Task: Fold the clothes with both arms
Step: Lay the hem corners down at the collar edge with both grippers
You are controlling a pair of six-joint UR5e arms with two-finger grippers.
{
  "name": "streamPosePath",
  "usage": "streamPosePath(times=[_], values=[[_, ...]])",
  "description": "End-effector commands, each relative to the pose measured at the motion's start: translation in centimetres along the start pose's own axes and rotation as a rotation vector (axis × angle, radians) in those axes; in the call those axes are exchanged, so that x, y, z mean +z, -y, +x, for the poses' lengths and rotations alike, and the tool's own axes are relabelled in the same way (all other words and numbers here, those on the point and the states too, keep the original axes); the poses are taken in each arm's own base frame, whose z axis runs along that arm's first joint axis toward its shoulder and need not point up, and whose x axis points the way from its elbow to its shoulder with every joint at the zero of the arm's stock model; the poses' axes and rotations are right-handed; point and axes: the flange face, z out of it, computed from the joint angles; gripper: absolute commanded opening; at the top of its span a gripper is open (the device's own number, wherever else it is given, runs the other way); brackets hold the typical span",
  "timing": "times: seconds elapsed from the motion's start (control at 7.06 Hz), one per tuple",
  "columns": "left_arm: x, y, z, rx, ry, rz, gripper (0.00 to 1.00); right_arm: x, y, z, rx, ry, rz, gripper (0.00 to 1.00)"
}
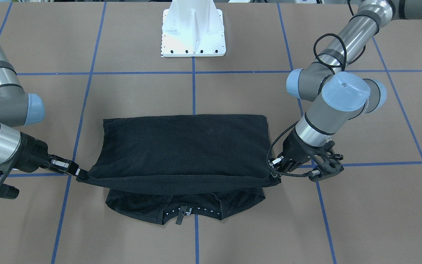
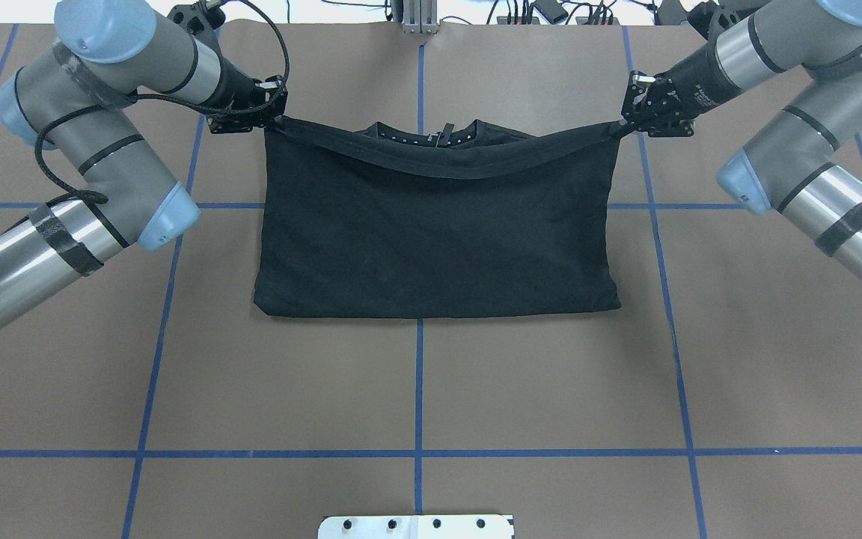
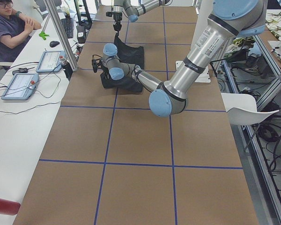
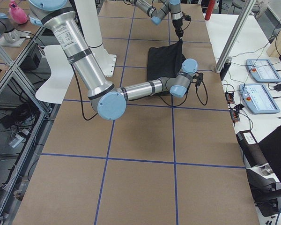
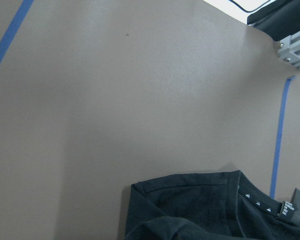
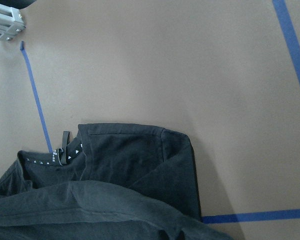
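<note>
Surface: brown paper-covered table (image 2: 551, 374) ruled into squares by blue tape lines; white metal pedestal base (image 1: 193, 29) stands at the robot's edge
Garment: black short-sleeved T-shirt (image 2: 438, 239), plain side up, doubled over in the middle of the table's far half; its crease faces the robot's edge; its collar (image 2: 442, 138), with a small label, faces the far edge
Hem (image 2: 446, 171): upper layer's free border, raised off the lower layer and stretched parallel to the far edge; it sags a little at mid-span
Left gripper (image 2: 274, 120): black two-finger claw pinched narrow on the hem's left corner
Right gripper (image 2: 623, 129): same kind of claw, clamped tight on the hem's right corner
Key relation: collar end lies flat just under the raised hem and slightly beyond it toward the far edge; the garment's long axis runs from left edge to right edge, so each arm is nearest its own corner
Step, by my judgement: fold almost closed; what remains is lowering the hem onto the collar end and letting go
Risk: uneven lowering could skew the top layer or bunch the slack middle
</note>
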Motion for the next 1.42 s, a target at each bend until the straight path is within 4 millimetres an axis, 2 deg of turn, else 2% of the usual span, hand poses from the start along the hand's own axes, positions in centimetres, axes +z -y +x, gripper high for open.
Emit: streamPosePath(times=[0.0,0.42,0.57,0.85,1.27], values=[[0.3,0.4,-0.3,-0.004,0.010,0.001,0.00,0.0,0.0,-0.1,-0.004,0.001,0.002,0.00],[-0.2,2.0,-1.1,-0.008,0.013,0.021,0.00,-0.5,0.5,-0.6,-0.007,0.004,0.024,0.00],[0.2,2.1,-1.4,-0.011,0.020,0.018,0.00,-0.5,0.7,-0.6,-0.006,0.002,0.036,0.00],[0.2,2.0,-1.0,-0.010,0.015,0.018,0.00,-0.1,1.0,-0.1,0.000,-0.007,0.039,0.00],[0.0,1.7,-0.2,-0.006,0.003,0.015,0.00,0.6,0.4,-0.6,-0.011,-0.005,0.027,0.00]])
